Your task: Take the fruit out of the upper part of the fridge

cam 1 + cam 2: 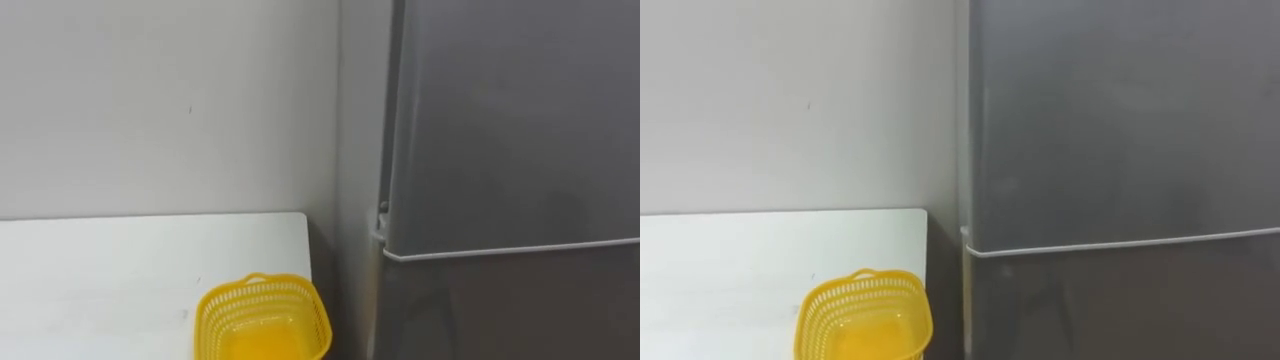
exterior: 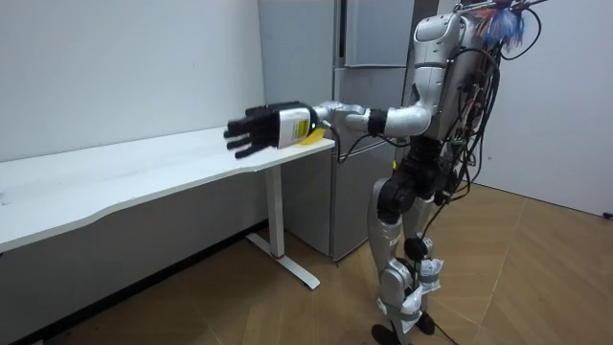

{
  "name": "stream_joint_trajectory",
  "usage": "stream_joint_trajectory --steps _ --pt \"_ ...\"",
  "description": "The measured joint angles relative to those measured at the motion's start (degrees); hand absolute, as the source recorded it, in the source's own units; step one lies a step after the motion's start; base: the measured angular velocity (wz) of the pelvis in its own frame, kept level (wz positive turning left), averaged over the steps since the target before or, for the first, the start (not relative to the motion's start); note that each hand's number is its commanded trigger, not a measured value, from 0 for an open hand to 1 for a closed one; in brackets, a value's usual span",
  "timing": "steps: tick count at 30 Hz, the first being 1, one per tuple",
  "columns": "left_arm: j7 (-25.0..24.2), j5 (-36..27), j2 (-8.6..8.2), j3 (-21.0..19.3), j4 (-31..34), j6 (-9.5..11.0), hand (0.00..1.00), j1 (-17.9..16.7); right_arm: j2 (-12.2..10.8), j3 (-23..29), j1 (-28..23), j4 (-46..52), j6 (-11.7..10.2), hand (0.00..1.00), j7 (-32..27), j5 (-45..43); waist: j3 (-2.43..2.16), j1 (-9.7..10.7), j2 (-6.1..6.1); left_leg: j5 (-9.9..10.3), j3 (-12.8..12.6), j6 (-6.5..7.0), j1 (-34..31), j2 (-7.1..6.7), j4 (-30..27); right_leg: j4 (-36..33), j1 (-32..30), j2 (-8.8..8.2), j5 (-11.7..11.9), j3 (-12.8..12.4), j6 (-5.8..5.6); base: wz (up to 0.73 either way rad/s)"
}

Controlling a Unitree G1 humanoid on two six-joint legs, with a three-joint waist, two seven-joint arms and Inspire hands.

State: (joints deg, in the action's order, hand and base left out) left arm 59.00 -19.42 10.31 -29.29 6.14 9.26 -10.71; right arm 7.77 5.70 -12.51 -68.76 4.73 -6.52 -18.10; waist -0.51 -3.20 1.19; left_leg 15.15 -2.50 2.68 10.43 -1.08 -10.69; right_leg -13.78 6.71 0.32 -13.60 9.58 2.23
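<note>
The upper fridge door (image 1: 510,120) is shut, so the thing to fetch is hidden inside. The left hand (image 2: 257,129) is held out with fingers apart, over the table's (image 1: 120,270) end by the yellow basket (image 1: 262,318). The door lies to its right (the robot's right).

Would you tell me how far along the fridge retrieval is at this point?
Done: nothing visible; both fridge doors are shut. In hand: the robot stands facing it beside the table, with its left hand open, held out over the table end near the basket and holding nothing. Left: open the upper door and take the item out.
</note>
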Motion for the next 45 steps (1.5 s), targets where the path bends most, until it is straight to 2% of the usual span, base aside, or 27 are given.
stream_joint_trajectory --steps 3,7,10,12,14,17,20,23,28,30,32,36,43,45 --pt "-2.67 1.55 0.09 0.03 7.99 0.02 0.0 -0.08 -0.01 0.0 -0.16 -0.46 0.15 0.0 1.57 -0.15 0.09 0.27 0.12 -0.03 0.53 0.04 -0.8 -0.16 -0.25 -0.19 -0.53 -0.13 0.01 0.31 0.01 0.05" --pt "-8.54 1.6 0.1 0.31 13.04 -0.07 0.0 -0.13 0.0 0.14 -0.3 -0.65 -0.02 0.0 2.86 -0.17 0.27 1.36 -0.01 -0.06 1.03 0.07 -0.72 -0.21 -0.82 0.12 0.13 -0.22 0.0 0.91 0.0 0.1" --pt "-13.8 2.19 0.2 2.46 17.11 -0.18 0.0 0.39 0.01 0.44 0.71 -1.52 -0.05 0.0 4.24 -0.36 0.44 2.69 -0.13 -0.06 1.47 0.07 -0.92 -0.22 -1.02 1.1 0.51 -0.18 0.15 1.3 -0.05 0.08" --pt "-18.7 2.0 0.29 4.8 19.2 -0.29 0.0 1.9 0.03 0.5 1.5 -2.16 -0.05 0.0 5.71 -0.29 0.66 3.06 -0.01 -0.05 1.53 0.07 -0.96 -0.21 -0.95 1.07 0.46 -0.17 0.18 1.31 -0.05 0.0" --pt "-21.79 1.99 0.72 7.6 19.96 -0.3 0.0 2.72 0.03 0.44 1.95 -2.24 -0.03 0.0 6.58 -0.23 0.73 3.31 0.17 -0.06 1.62 0.07 -1.04 -0.21 -0.86 0.99 0.28 -0.18 0.18 1.35 -0.05 0.0" --pt "-27.38 2.0 1.02 11.53 21.38 -0.61 0.0 3.75 0.13 0.55 3.55 -2.53 -0.58 0.0 6.88 -0.3 1.1 4.89 0.34 -0.06 1.69 0.07 -1.37 -0.2 -0.91 1.07 0.09 -0.19 0.18 1.55 -0.05 0.02" --pt "-33.69 1.25 1.33 15.87 22.29 -0.66 0.0 5.16 0.47 0.36 4.64 -3.2 -1.26 0.0 6.72 -0.03 1.02 5.91 0.01 -0.08 1.89 0.07 -1.76 -0.21 -0.97 1.1 0.15 -0.23 0.18 1.89 -0.05 0.04" --pt "-38.93 1.16 1.32 18.59 22.27 -1.93 0.0 6.22 0.51 0.12 4.91 -3.5 -1.81 0.0 6.68 0.09 1.16 6.28 -0.13 -0.12 1.51 0.06 -1.83 -0.18 -1.01 1.13 0.13 -0.2 0.2 1.7 -0.03 -0.04" --pt "-45.81 1.01 1.33 23.65 22.27 -3.53 0.0 7.47 0.75 -1.07 5.16 -4.21 -2.16 0.0 6.7 -0.3 1.06 6.54 0.0 -0.12 1.0 0.06 -2.42 -0.18 -1.01 1.21 -0.96 -0.23 0.21 1.39 -0.04 -0.03" --pt "-49.28 0.98 1.38 25.81 22.27 -5.53 0.0 7.75 0.71 -2.51 5.23 -4.21 -2.15 0.0 6.81 -0.32 0.9 6.96 0.14 -0.12 1.05 0.06 -2.81 -0.16 -1.01 1.19 -0.93 -0.23 0.21 1.36 -0.04 -0.02" --pt "-51.38 1.02 1.4 26.28 22.28 -6.76 0.0 8.16 0.73 -2.94 5.18 -4.73 -2.13 0.0 7.07 -0.36 0.93 7.88 0.1 -0.12 1.02 0.06 -2.79 -0.14 -1.02 1.19 -0.98 -0.22 0.21 1.39 -0.04 0.0" --pt "-55.36 0.2 1.47 27.25 22.31 -8.5 0.0 9.32 0.81 -4.03 4.89 -4.92 -1.38 0.0 7.38 -0.34 0.85 8.29 0.22 -0.12 1.06 0.06 -2.71 -0.1 -1.02 1.19 -0.77 -0.18 0.21 1.23 -0.04 -0.01" --pt "-59.12 -0.26 1.68 28.62 22.33 -9.76 0.0 11.21 0.95 -4.46 4.84 -5.89 0.35 0.0 7.31 -0.3 0.85 9.06 0.14 -0.12 1.02 0.06 -2.52 -0.1 -1.02 1.19 -0.65 -0.14 0.24 1.09 0.0 0.0" --pt "-60.6 -0.31 1.67 29.51 22.48 -10.7 0.0 11.24 1.12 -4.44 5.01 -6.37 0.37 0.0 7.33 -0.41 0.69 9.19 0.37 -0.12 0.59 0.06 -2.19 -0.11 -1.02 1.54 -0.79 -0.08 0.24 0.67 -0.01 -0.05"
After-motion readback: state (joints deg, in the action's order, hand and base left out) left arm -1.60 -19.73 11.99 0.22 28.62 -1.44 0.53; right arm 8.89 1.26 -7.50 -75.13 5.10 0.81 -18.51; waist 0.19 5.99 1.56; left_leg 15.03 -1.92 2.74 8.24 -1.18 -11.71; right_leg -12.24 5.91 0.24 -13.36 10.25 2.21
